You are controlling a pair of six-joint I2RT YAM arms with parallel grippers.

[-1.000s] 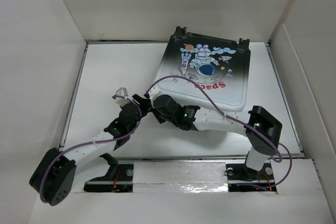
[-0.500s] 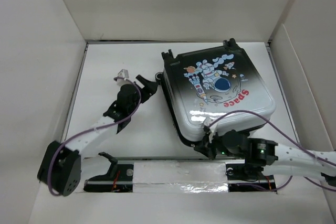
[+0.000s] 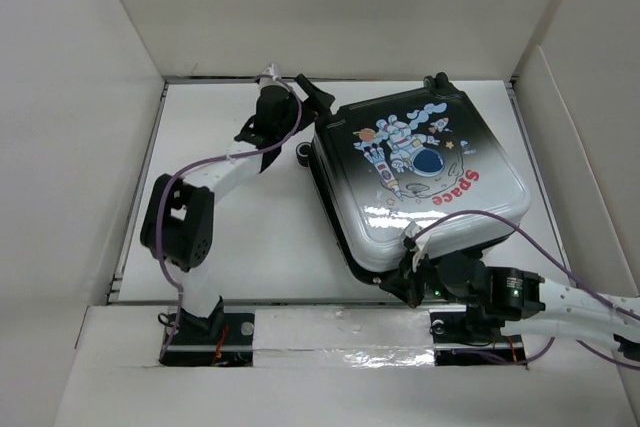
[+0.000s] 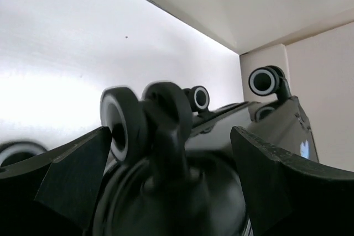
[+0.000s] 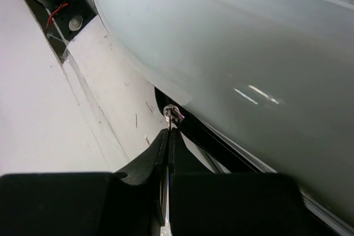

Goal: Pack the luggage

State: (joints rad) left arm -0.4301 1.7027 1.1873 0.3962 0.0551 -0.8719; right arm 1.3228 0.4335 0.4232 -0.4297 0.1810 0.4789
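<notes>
The luggage (image 3: 420, 177) lies flat and closed on the table, astronaut print up, black end far, white end near. My left gripper (image 3: 318, 107) stands open at its far left corner. In the left wrist view the jaws (image 4: 170, 136) straddle a black-and-white wheel (image 4: 124, 122) and its caster without touching it. My right gripper (image 3: 398, 285) sits at the near left corner, shut on the metal zipper pull (image 5: 172, 114) by the black zipper band under the glossy shell (image 5: 249, 53).
White walls (image 3: 90, 97) box the table in on three sides. A raised ledge with foil tape (image 3: 340, 335) runs along the near edge by the arm bases. Another wheel (image 3: 303, 154) sticks out on the luggage's left side.
The luggage turned and slid nearer and to the right. My left arm swung from the table's middle to the far left corner and its jaws opened. My right gripper moved to the near corner and stays shut.
</notes>
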